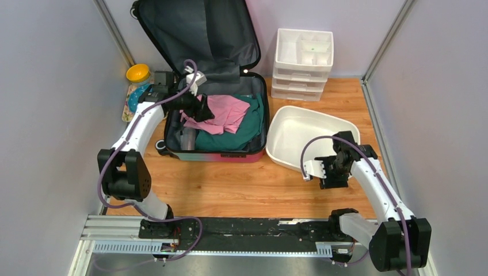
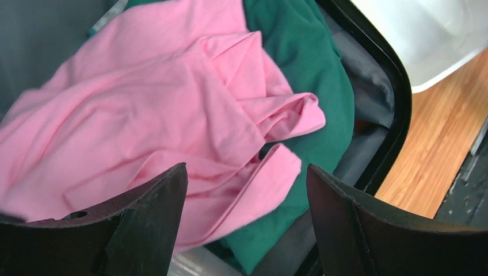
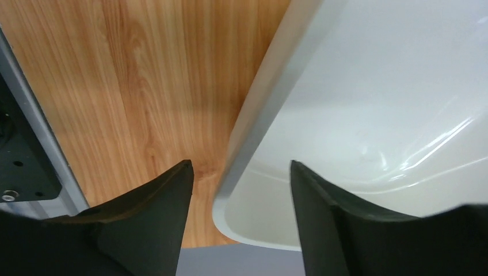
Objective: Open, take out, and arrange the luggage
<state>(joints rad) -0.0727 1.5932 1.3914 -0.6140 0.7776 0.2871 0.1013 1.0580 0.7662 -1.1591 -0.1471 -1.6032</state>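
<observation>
The luggage [image 1: 222,155] lies open at the counter's [image 1: 241,184] back left, lid up. The left gripper [image 2: 246,170] hangs right over the pink garment [image 2: 144,115] inside it, jaws spread wide, empty. That arm reaches forward, elbow bent. The right gripper [image 3: 240,164], also wide open and empty, straddles the rim of the white basin [image 3: 374,115].

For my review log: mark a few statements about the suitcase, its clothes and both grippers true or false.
1. The luggage lies with its lid open. True.
2. A pink garment lies on a green garment inside it. True.
3. The left gripper is shut on the pink garment. False: it is open over it.
4. The right gripper is over the luggage. False: it is open at the white basin's near rim.
</observation>
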